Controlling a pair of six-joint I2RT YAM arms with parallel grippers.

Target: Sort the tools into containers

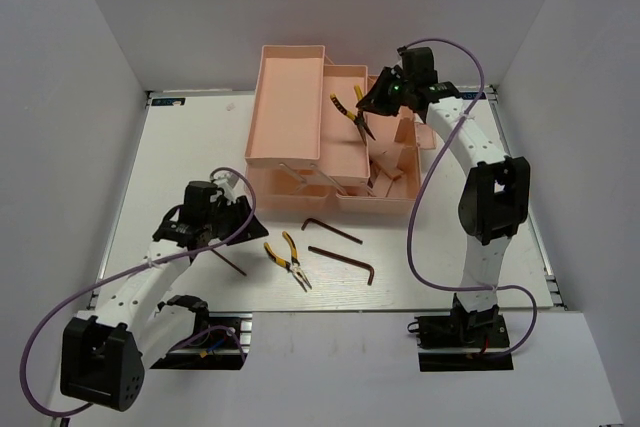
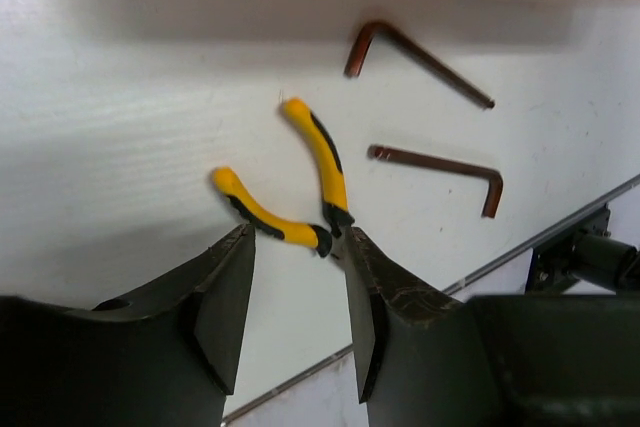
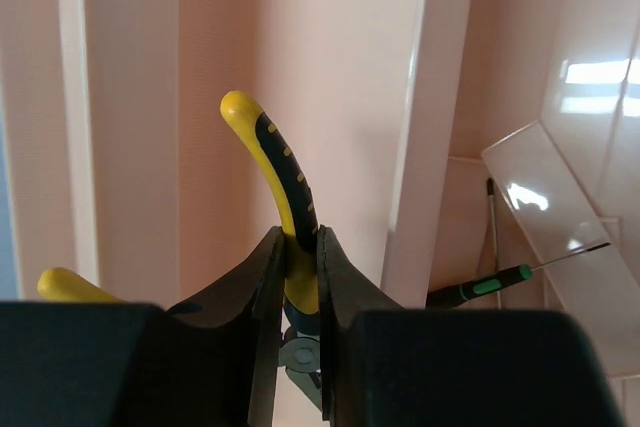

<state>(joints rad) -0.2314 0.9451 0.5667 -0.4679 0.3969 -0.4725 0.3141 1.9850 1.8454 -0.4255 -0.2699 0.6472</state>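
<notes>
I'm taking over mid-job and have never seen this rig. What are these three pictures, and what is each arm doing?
Two white robot arms stand at the near edge of the table, each with a two-finger gripper. The overhead picture shows everything; the other two come from a camera on each wrist, looking past its fingers. On the table lie yellow-handled pliers and three brown hex keys, in front of a pink toolbox with trays folded out. The left gripper is open and empty, aimed at those pliers. The right gripper is shut on a second pair of pliers over the toolbox; a thin screwdriver lies inside.
</notes>
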